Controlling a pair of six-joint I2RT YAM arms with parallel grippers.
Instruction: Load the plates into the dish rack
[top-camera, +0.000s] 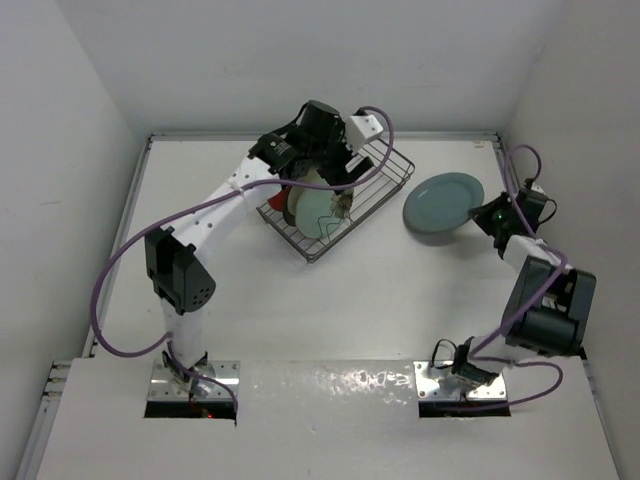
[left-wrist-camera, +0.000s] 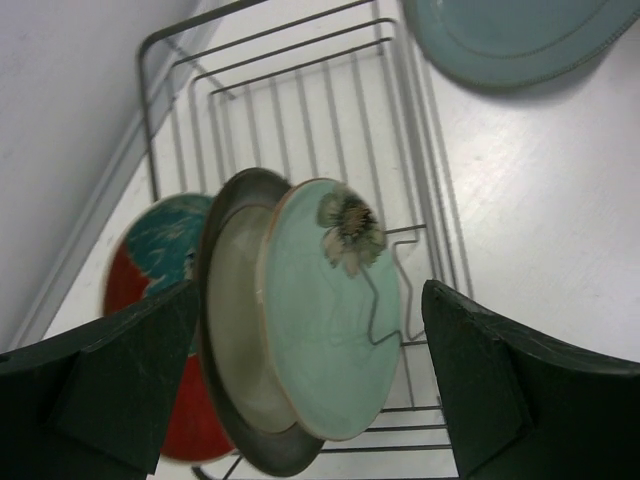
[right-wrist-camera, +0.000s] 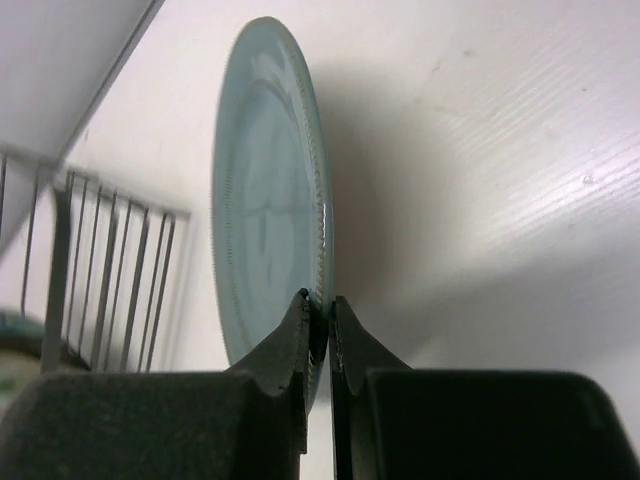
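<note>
Four plates on show, so let's count them off. Three are in the dish rack (top-camera: 388, 182), standing on edge, packed one behind the other at its left end. The pale green plate (left-wrist-camera: 325, 300) with a flower motif near its rim is at the front. The cream plate with the dark brown rim (left-wrist-camera: 232, 320) is right behind it, and the two look to be touching. The red plate with the teal pattern (left-wrist-camera: 150, 265) is at the back. The rest of the rack's wire floor, to the right of the three, holds nothing.

The left gripper (left-wrist-camera: 312, 375) hangs directly above the rack, jaws spread wide with one finger on each side of the standing plates, gripping nothing.

Plate number four, the plain grey-teal plate (right-wrist-camera: 265, 200), is outside the rack, just off its right end, over the white table (top-camera: 300, 310). The right gripper (right-wrist-camera: 320, 322) is on the side of this plate away from the rack, fingers pinched tight on the rim. Whether the plate has left the tabletop I cannot tell.

One rack and two grippers: one wide apart, one clamped.
</note>
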